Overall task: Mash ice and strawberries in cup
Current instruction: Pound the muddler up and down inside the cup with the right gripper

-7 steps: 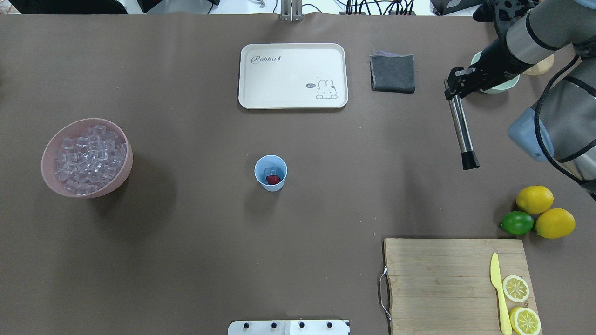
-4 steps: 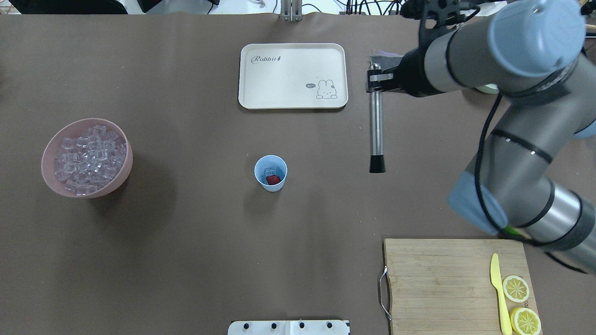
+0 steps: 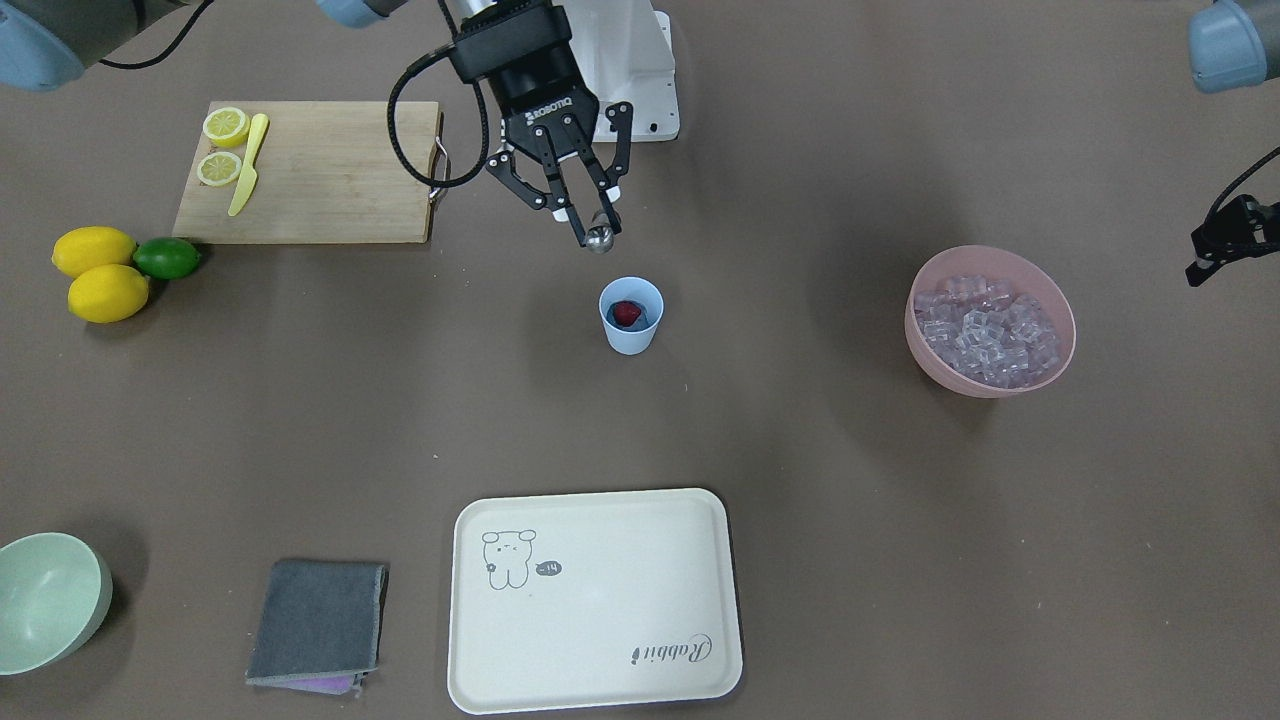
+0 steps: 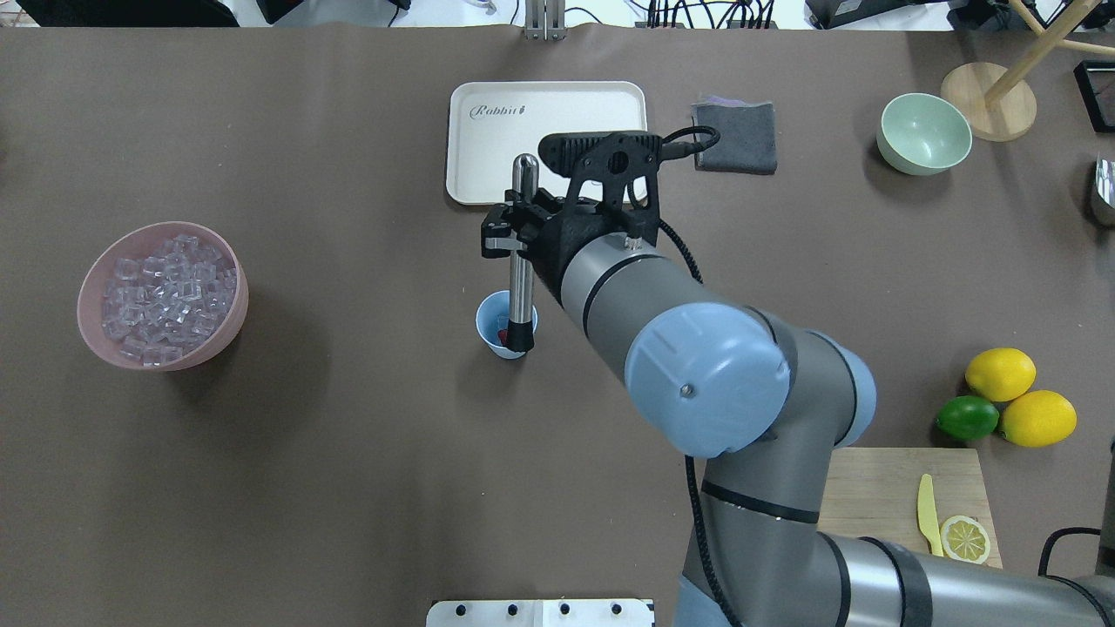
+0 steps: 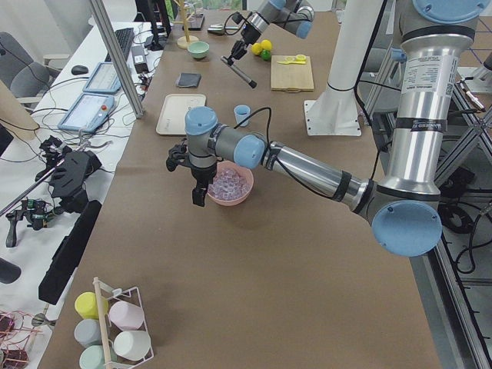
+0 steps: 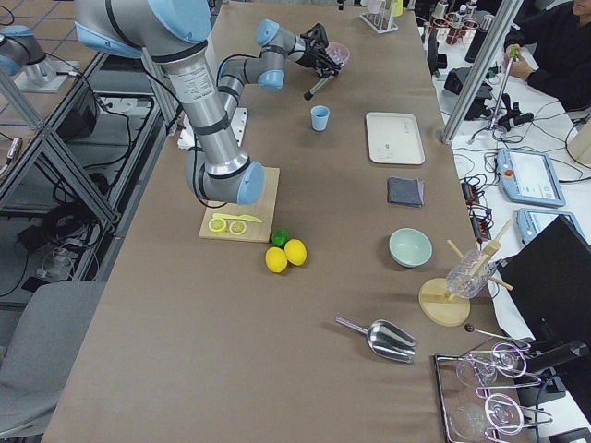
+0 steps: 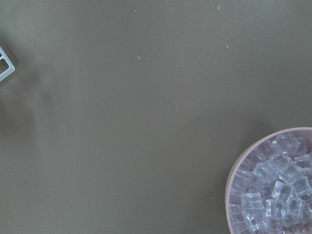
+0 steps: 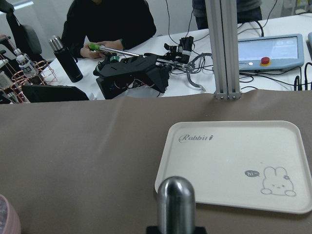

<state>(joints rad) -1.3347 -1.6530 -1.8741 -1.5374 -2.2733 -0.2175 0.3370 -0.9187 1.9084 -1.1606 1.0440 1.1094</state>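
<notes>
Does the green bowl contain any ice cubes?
No, the green bowl is empty; the ice cubes fill the pink bowl.

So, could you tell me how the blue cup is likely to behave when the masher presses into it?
Probably light: the cup is small plastic, with little beyond a strawberry inside. Likely to tip or slide: its base is narrow and nothing steadies it.

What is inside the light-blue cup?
A red strawberry lies inside the cup. Overhead, the muddler held in the right claw covers part of the inside; ice lies in the cup too.
</notes>
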